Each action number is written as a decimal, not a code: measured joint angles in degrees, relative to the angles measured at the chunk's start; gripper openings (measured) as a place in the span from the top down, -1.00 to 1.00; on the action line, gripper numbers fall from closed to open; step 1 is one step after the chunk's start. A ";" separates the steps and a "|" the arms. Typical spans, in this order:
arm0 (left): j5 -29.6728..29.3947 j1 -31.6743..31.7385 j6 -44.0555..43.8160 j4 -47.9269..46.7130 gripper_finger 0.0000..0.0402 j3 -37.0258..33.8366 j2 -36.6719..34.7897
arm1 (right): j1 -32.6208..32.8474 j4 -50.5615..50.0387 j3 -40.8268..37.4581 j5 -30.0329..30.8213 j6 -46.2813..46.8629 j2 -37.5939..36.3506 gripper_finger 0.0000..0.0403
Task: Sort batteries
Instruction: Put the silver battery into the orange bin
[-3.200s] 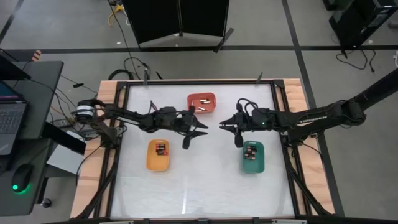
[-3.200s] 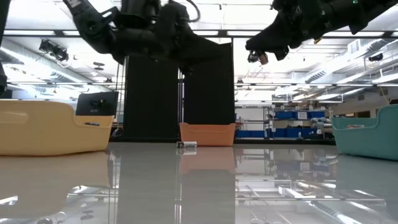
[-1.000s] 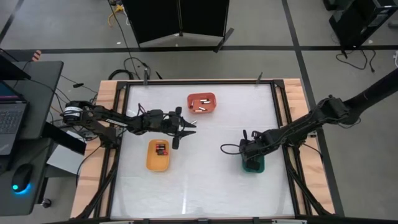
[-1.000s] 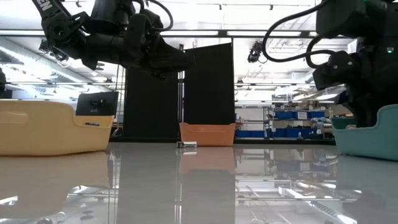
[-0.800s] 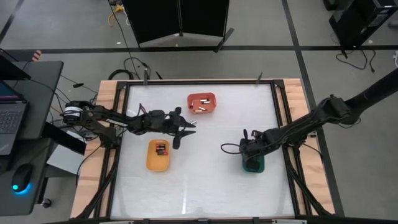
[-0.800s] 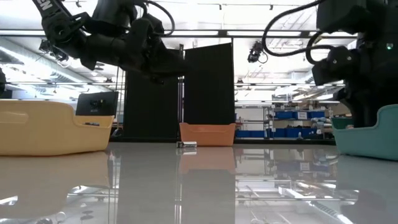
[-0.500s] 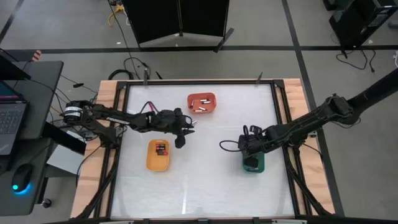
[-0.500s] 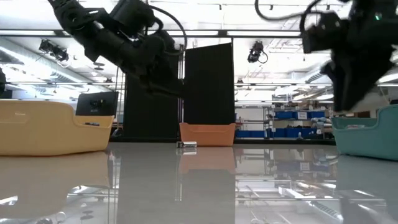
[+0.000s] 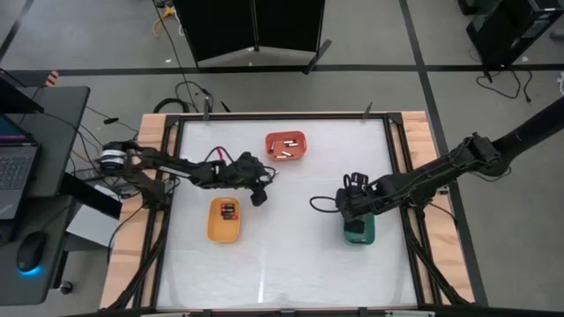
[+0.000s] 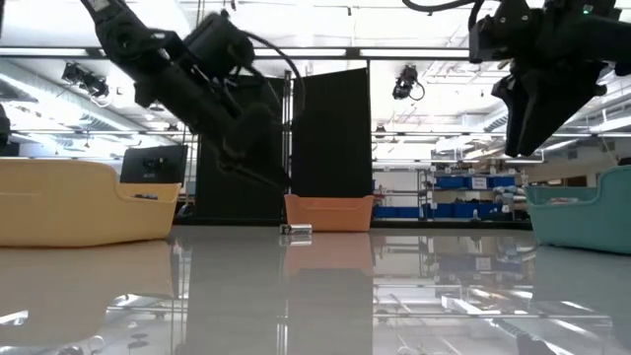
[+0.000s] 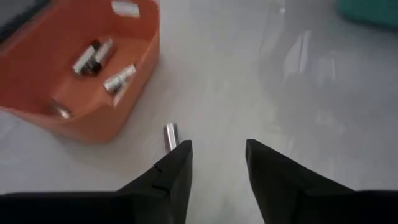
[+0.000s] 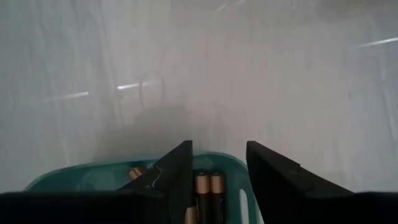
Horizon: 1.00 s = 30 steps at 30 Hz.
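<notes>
Left tool (image 11: 217, 163) raised over the middle of the bench (image 9: 291, 255), just below the orange tray (image 9: 285, 146) in the high view, fingers apart and empty. One loose battery (image 11: 170, 135) lying flat on the bench just beside the orange tray's wall, close ahead of the left tool in the wrist view; same battery (image 10: 296, 231) visible at the tray's foot in the low view, centre of frame. Several small silvery batteries (image 11: 99, 65) inside the orange tray. Right tool (image 12: 217, 163) hanging above the far left part of the green tray (image 9: 358, 229), right of centre in the high view, fingers apart, nothing between them. Dark batteries with coppery tops (image 12: 208, 185) lying side by side in the green tray. Yellow tray (image 9: 224, 219) at lower left of centre, holding more batteries (image 9: 229, 210).
</notes>
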 joint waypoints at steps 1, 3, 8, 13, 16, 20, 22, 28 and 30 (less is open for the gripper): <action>-0.06 0.01 -0.07 0.42 0.19 0.00 1.16 | 0.01 -0.07 0.00 0.17 -0.14 0.00 0.20; -0.92 0.02 -0.07 2.49 0.14 -0.01 3.72 | 0.01 -0.06 0.00 0.99 -0.63 0.00 0.20; -2.74 1.30 -1.29 5.59 0.09 -0.01 7.87 | -0.01 -0.14 0.00 1.22 -0.99 0.00 0.20; -2.82 2.73 -3.16 6.67 0.09 -0.07 10.82 | -0.01 -0.06 0.00 1.24 -1.29 0.00 0.20; -1.76 2.67 -3.71 8.83 0.09 -0.07 12.88 | -0.01 0.10 0.00 1.44 -1.48 0.00 0.20; -1.65 2.71 -3.78 11.97 0.09 -0.05 15.43 | -0.01 0.15 0.00 1.89 -1.72 0.00 0.20; -1.99 2.74 -3.95 12.64 0.10 -0.01 16.19 | -0.01 0.11 0.00 1.91 -1.72 0.00 0.20; -2.00 3.04 -4.56 13.43 0.26 0.08 16.85 | -0.01 0.14 0.00 1.91 -2.16 0.00 0.21; -1.99 3.05 -3.74 13.86 0.37 0.08 16.93 | -0.01 0.14 0.00 2.04 -2.33 0.00 0.21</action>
